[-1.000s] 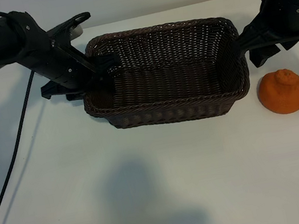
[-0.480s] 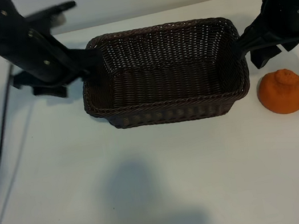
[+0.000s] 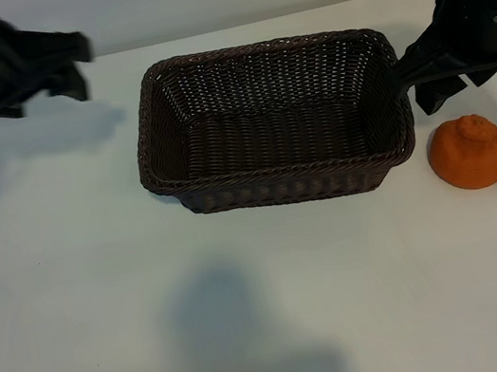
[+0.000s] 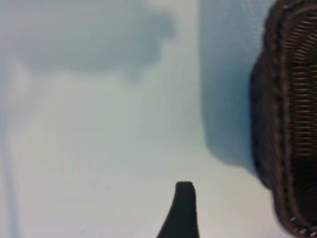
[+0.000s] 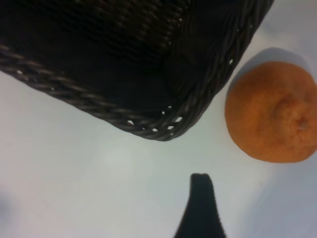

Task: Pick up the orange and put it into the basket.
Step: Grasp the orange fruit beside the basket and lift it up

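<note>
While the orange point(image 3: 471, 152) sits on the white worktop point(image 3: 253, 320) just beside the right-hand short end of the basket point(image 3: 285, 189), neither arm has hold of it. It rests upright, knob on top, clear of the wicker with a thin strip of bare surface between them, and it lies outside the basket, near the corner that faces the camera. In the right wrist view the same fruit point(image 5: 271, 118) shows close to the basket's rounded corner point(image 5: 163, 128), not touching it.

The right gripper point(image 3: 430, 82) hangs at the basket's right end, over the rim and just behind the orange as the outside camera sees it. Its jaws stand partly open and grip nothing; one dark fingertip point(image 5: 200, 198) shows in its own wrist view above bare worktop, with the orange off to one side of it rather than between the jaws.

The left gripper point(image 3: 64, 69) is up at the far left, well apart from the basket's left end and farther still from the orange. Its jaws are wide open and empty. One fingertip point(image 4: 184, 208) shows in its wrist view over bare worktop, the basket's braided edge point(image 4: 277, 124) to one side.
</note>
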Robot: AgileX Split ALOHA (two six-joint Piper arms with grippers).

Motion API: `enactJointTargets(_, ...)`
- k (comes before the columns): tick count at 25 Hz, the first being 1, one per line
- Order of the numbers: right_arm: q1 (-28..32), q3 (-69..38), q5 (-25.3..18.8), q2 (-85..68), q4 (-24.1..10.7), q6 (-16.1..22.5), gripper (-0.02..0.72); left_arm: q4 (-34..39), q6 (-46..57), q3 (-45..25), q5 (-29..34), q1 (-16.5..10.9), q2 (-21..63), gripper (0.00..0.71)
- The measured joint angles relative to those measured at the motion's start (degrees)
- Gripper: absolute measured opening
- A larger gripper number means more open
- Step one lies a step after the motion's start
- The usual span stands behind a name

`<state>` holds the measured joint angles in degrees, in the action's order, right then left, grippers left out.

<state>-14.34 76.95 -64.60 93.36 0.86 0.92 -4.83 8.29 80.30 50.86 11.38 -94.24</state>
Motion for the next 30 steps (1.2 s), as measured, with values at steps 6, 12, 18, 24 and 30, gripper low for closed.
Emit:
enactJointTargets(6, 0.00, 0.00, 0.11, 0.00, 0.20, 0.05, 0.531, 0.51, -4.87, 0.12, 5.19, -10.21, 6.98, 0.647)
enactJointTargets(12, 0.00, 0.00, 0.11, 0.00, 0.22, 0.05, 0.531, 0.73, -9.30, 0.23, 8.53, -18.19, 11.95, 0.640)
enactJointTargets(18, 0.00, 0.00, 0.11, 0.00, 0.22, 0.05, 0.531, 0.74, -11.96, 0.23, 12.36, -18.73, 19.51, 0.627)
enactJointTargets(24, 0.00, 0.00, 0.13, 0.00, 0.22, -0.02, 0.531, 0.74, -13.41, -0.06, 12.88, -18.73, 35.90, 0.608)
enactJointTargets(30, 0.00, 0.00, 0.24, 0.00, 0.22, -0.02, 0.531, 2.17, -13.82, -8.64, 14.25, -18.73, 58.31, 0.596)
